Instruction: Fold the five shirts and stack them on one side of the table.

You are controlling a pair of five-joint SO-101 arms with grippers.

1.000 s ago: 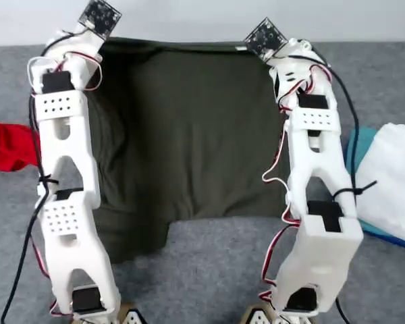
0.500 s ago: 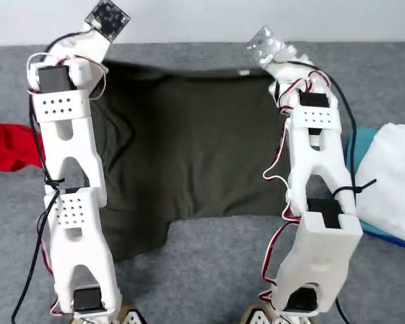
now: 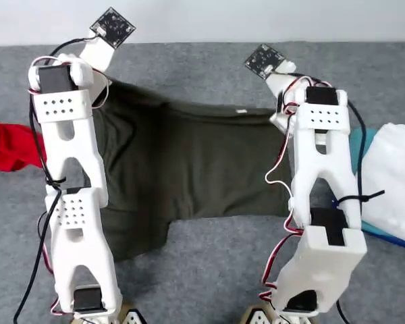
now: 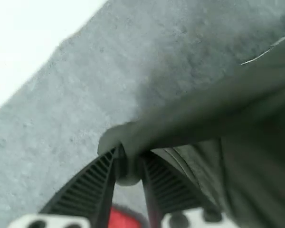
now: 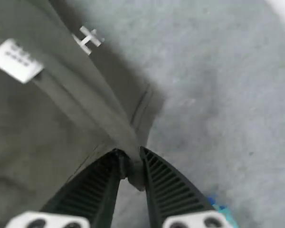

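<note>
while outstretched, both arms [image 3: 69,169] [image 3: 324,169] on olive shirt [image 3: 202,169]

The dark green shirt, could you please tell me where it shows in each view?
High view: the dark green shirt lies spread mid-table between the arms.
Left wrist view: its edge is pinched in the left gripper.
Right wrist view: its edge, near the white label, is pinched in the right gripper.
Shared landmark: the grey table.
</note>
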